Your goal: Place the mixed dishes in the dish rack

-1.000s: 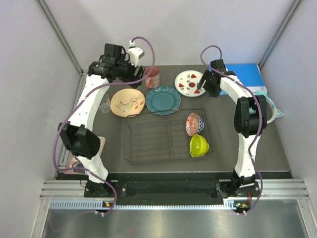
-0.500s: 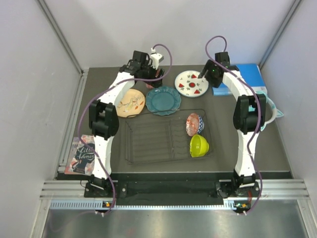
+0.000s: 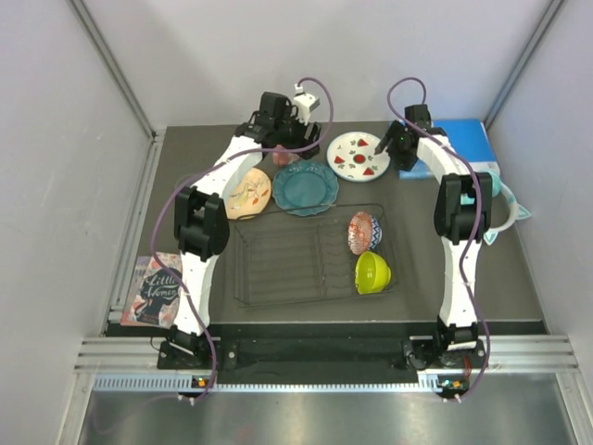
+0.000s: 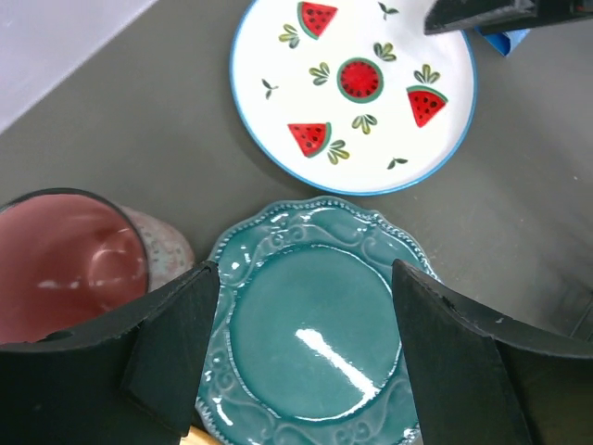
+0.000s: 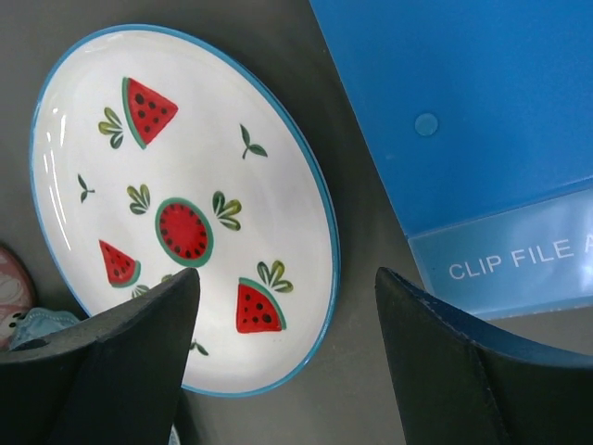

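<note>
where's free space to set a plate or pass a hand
Free: left and middle slots of the rack; table right of it. Crowded: far side, with mug, yellow plate, teal plate, white plate, binder; rack's right end, with pink bowl, green bowl.

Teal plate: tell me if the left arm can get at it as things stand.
Probably yes. The left gripper hangs open right over the teal plate, and nothing lies on it. The mug stands close by its rim and could crowd a grasp on that side.
</note>
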Available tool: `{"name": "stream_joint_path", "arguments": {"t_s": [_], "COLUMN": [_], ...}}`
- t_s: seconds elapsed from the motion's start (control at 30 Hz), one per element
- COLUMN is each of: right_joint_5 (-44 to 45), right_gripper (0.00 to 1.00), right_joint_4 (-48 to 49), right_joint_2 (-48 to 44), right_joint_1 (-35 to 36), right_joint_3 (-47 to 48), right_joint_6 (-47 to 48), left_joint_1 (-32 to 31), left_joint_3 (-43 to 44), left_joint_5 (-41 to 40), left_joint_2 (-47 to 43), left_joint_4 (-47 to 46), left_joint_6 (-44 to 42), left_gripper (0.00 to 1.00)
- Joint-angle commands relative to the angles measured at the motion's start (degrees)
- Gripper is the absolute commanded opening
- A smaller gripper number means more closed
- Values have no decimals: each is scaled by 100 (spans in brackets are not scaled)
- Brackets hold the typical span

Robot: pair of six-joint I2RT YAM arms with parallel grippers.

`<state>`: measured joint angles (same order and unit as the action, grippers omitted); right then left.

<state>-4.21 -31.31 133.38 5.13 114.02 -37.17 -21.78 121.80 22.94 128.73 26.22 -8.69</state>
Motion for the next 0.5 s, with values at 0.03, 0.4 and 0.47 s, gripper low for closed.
{"name": "stream_joint_path", "arguments": {"t_s": [0.03,0.4,0.47], "right_joint_5": [-133,-177,-203], "right_gripper": [75,66,64], "right_joint_4": [55,160,186], "right_joint_2": [258,504,539], "right_joint_1": [-64,-47,-56], "right_joint_3": [376,244,200], "right_joint_6": [-45,-150,-212], "left_joint_1": [-37,-28,-19], "left_joint_3": [116,-534,-613], "left_joint_5": [123,106,35], "left_joint_2": [48,-471,-602], "left_joint_4": [-310,-188,-135], "left_joint_6": [157,60,43], "left_gripper": [80,80,80]}}
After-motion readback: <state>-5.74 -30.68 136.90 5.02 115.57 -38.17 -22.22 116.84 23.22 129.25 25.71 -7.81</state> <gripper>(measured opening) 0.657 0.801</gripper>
